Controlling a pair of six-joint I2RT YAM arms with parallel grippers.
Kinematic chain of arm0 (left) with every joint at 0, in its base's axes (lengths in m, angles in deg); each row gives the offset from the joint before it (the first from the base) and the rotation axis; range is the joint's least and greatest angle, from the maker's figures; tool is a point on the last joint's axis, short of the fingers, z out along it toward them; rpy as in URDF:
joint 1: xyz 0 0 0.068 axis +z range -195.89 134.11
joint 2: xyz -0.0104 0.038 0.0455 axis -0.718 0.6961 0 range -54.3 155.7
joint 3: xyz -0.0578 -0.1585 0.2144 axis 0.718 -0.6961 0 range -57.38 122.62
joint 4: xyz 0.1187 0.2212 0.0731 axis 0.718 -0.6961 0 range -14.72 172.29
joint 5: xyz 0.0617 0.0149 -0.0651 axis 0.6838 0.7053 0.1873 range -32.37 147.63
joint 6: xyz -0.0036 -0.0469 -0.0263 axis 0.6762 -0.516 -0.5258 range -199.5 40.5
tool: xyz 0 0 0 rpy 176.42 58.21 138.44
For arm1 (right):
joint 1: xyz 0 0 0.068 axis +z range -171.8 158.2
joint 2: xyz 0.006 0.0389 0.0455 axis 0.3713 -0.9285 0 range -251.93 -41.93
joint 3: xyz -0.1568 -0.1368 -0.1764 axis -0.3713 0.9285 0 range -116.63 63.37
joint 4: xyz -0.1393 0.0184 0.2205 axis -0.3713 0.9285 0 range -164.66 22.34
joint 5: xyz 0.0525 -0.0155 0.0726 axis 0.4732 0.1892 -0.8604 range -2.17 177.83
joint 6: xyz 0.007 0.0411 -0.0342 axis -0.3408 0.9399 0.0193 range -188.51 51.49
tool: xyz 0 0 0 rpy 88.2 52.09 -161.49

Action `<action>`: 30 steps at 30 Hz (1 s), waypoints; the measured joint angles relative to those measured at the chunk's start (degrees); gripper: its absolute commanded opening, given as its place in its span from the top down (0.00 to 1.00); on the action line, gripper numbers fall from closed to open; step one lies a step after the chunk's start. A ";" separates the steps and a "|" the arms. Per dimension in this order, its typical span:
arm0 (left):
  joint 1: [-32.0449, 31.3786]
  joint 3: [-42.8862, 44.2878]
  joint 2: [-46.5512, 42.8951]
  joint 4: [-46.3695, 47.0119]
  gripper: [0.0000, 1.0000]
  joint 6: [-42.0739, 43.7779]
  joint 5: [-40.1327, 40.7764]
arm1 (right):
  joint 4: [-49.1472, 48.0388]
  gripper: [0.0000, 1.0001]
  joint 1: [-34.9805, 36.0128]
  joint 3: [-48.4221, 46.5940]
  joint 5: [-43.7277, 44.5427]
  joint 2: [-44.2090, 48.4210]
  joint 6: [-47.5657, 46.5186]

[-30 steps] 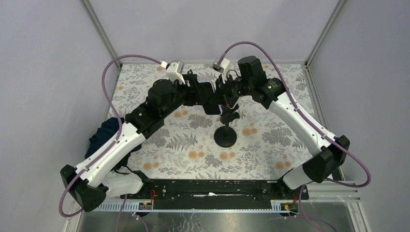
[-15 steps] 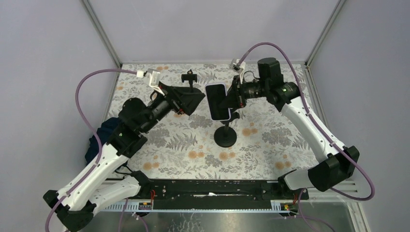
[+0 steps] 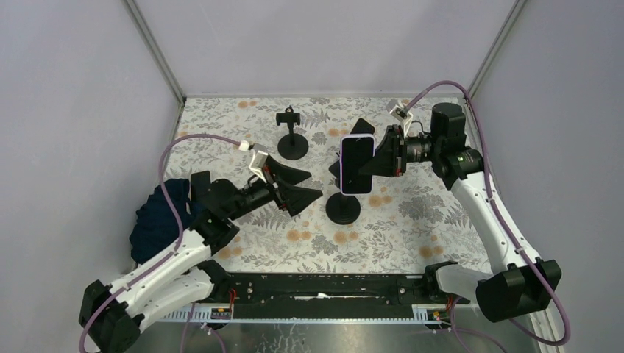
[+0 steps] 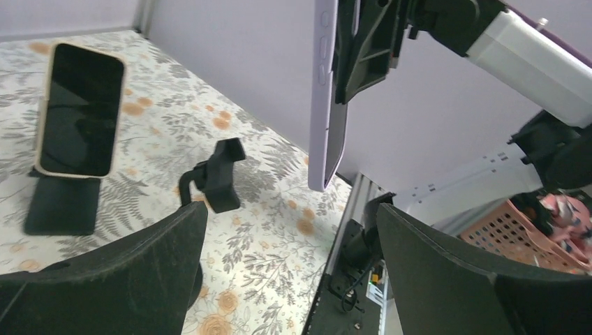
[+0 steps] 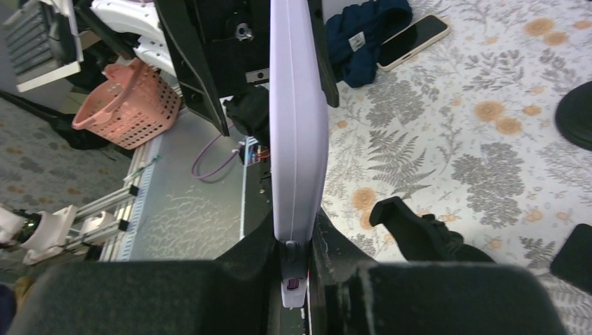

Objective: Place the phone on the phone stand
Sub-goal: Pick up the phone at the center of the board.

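Observation:
My right gripper is shut on one long side of a lavender phone, held on edge in the air just above and behind the phone stand, a black round base with a short stem. The right wrist view shows the phone clamped between the fingers, with the stand's clamp head just to its right, apart from it. My left gripper is open and empty, left of the stand. From the left wrist, the phone hangs above the clamp head.
A second black stand is at the back. A beige-cased phone leans on a black wedge. A dark blue cloth lies at the left edge, with another phone beside it. A pink basket sits off the table.
My left gripper opened wide and its arm drew back toward the near side. My right arm carried the phone right and nearer, over the stand.

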 measured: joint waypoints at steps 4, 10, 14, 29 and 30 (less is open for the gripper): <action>0.00 0.79 6.08 6.10 0.09 -1.18 -4.79 | -4.11 0.99 -0.52 3.13 -2.69 0.57 3.63; 0.00 2.38 15.61 13.33 0.22 -4.22 -8.63 | -10.16 0.98 -0.57 5.05 -4.61 0.57 8.83; -0.81 4.22 20.68 16.68 0.29 -5.97 -9.99 | -13.18 0.98 -0.57 5.44 -5.49 0.57 10.99; -5.86 10.58 29.14 22.38 0.95 -8.00 -12.00 | -18.05 0.95 -0.59 6.93 -5.84 0.57 14.34; -5.86 10.80 29.44 22.38 1.00 -7.89 -12.15 | -18.03 0.94 -0.63 6.93 -5.75 0.57 14.45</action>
